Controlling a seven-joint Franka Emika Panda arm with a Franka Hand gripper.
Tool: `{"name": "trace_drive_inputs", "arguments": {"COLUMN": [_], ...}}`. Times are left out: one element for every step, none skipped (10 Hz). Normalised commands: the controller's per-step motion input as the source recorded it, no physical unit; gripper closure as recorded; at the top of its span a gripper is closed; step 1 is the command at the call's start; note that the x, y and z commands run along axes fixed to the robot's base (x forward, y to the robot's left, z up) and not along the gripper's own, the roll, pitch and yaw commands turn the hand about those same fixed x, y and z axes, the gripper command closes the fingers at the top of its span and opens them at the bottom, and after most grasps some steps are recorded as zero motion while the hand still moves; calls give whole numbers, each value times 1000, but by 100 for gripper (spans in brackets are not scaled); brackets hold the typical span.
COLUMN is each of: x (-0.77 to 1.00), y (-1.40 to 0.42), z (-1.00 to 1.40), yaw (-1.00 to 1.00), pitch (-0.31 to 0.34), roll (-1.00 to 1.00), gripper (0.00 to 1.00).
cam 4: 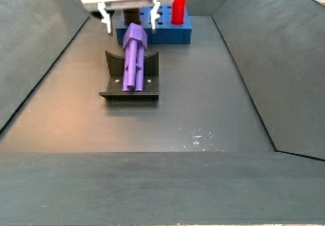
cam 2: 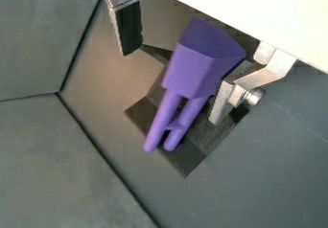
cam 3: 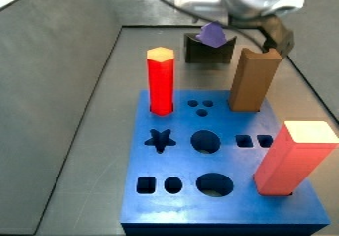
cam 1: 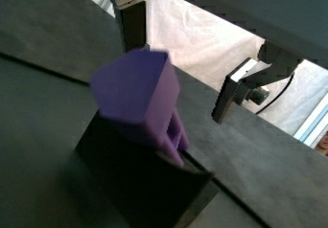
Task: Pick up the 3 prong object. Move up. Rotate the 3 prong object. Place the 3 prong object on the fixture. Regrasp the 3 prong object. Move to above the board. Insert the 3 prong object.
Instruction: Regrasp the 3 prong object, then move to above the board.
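The purple 3 prong object (cam 4: 133, 47) lies along the dark fixture (cam 4: 131, 87), prongs pointing toward the near end of the tray. My gripper (cam 4: 129, 23) hangs over its thick back end with the jaws open. In a wrist view the object (cam 2: 186, 79) sits between the fingers (cam 2: 128, 29); there is a gap on one side and it lies close against the other finger. It also shows in a wrist view (cam 1: 138, 93) on the fixture (cam 1: 141, 179). In a side view the gripper (cam 3: 228, 27) is behind the blue board (cam 3: 179, 163), over the object (cam 3: 209, 33).
On the board stand a red hexagonal peg (cam 3: 161, 81), a tall brown block (cam 3: 253, 78) and a salmon block (cam 3: 294, 158). Grey sloping tray walls (cam 4: 51, 78) enclose the floor. The board (cam 4: 172, 33) lies just beyond the fixture.
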Motion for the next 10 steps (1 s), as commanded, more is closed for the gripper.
{"name": "trace_drive_inputs", "arguments": {"x": [140, 116, 106, 100, 0, 163, 162, 150, 143, 133], "y": [-28, -30, -30, -31, 0, 34, 33, 33, 32, 31], "z": [-784, -589, -445, -263, 0, 1000, 1000, 1000, 1000, 1000], "yaw": [53, 43, 39, 38, 0, 100, 95, 33, -8, -48], "pitch": [-22, -12, -7, -3, 0, -144, -142, -118, -111, -83], "roll": [90, 93, 95, 94, 0, -196, -198, -174, -139, -106], "gripper": [0, 0, 0, 0, 100, 100, 100, 100, 100, 100]}}
